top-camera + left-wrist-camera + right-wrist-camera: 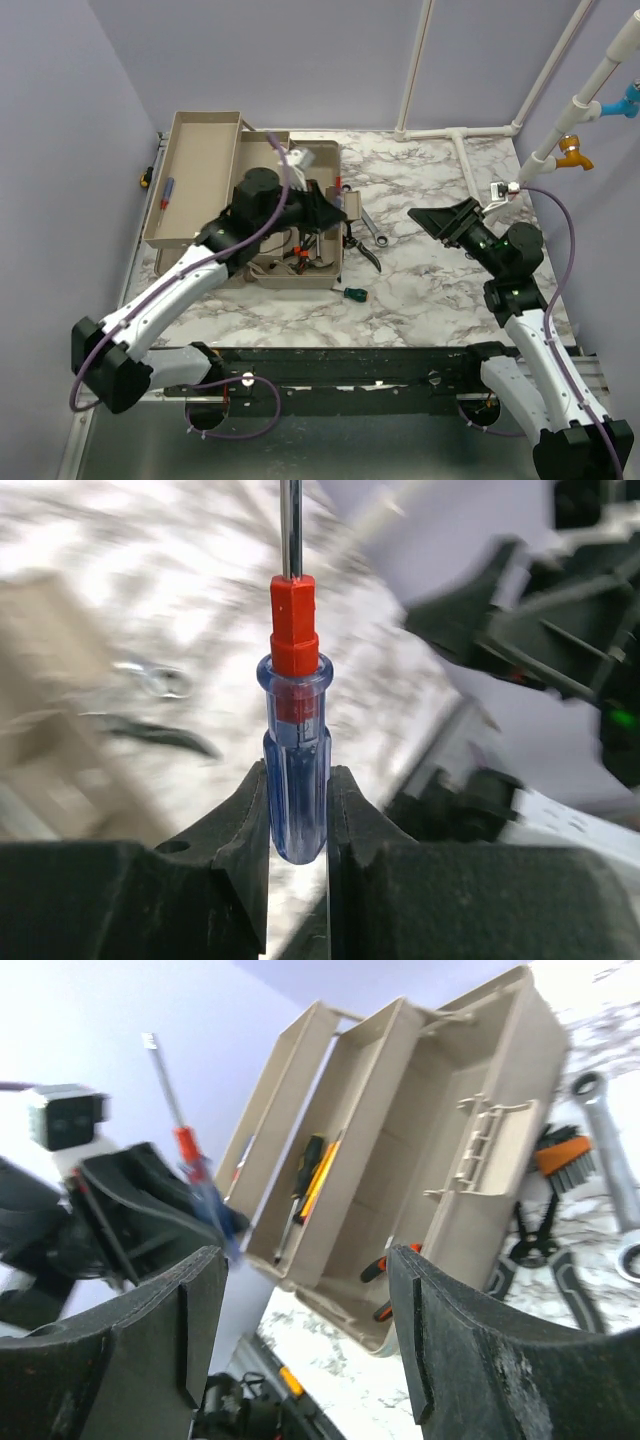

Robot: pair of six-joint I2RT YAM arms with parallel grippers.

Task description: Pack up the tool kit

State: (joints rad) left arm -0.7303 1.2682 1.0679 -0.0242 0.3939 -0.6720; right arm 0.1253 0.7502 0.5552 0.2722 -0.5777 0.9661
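The tool kit's beige toolbox (200, 185) stands open at the left of the table, trays spread out, with orange-handled pliers (385, 1265) and a yellow-and-black tool (312, 1175) inside. My left gripper (298, 820) hangs over the box's right edge (335, 205). It is shut on the blue handle of a red-collared screwdriver (296, 770), whose shaft points away from the fingers. My right gripper (305, 1290) is open and empty, a short way to the right (432, 222), facing the left gripper and the screwdriver (190, 1155).
Beside the box on the marble top lie a wrench (372, 230), black pliers (362, 252) and a green-handled screwdriver (353, 293). White pipes (455, 133) run along the back and up the right wall. The right wrist view shows an orange-and-black tool (560, 1150) next to the box.
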